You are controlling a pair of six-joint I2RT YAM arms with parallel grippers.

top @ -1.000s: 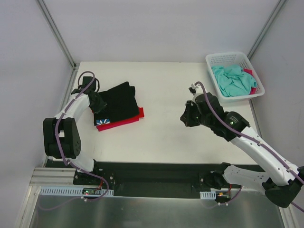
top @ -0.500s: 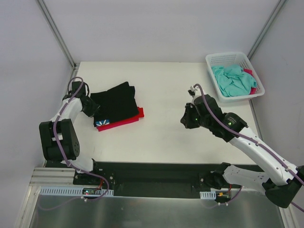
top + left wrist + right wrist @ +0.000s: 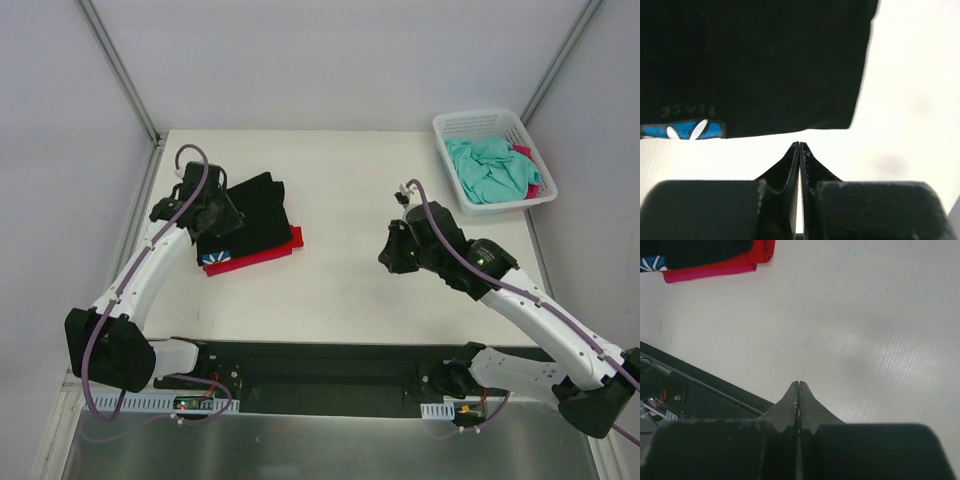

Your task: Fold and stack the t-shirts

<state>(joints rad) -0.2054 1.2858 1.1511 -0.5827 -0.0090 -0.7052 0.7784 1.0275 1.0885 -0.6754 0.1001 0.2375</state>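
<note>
While both arms lean out over the white table (image 3: 350, 300), the right arm (image 3: 540, 305) makes the longer reach. It stretches from its base at five o'clock toward the table's middle, wrist bent down. The left arm (image 3: 150, 270) rises from seven o'clock and bends toward ten o'clock, ending over the near-left edge of the folded stack. That stack lies at the table's nine o'clock, a black t-shirt (image 3: 255, 210) on top and a red t-shirt (image 3: 293, 238) under it. The basket (image 3: 480, 122) at two o'clock holds a crumpled teal t-shirt (image 3: 490, 172).

From above, both pincers are hard to read, but the wrist cameras settle it. The left gripper (image 3: 799, 146) is pressed together and empty, its tips just off the black shirt's edge, with the blue print (image 3: 682, 131) at its ten o'clock. The right gripper (image 3: 798, 385) is likewise pressed together, pinching nothing, over bare table. Its camera also shows a pink t-shirt (image 3: 705, 271) beneath the red.
</note>
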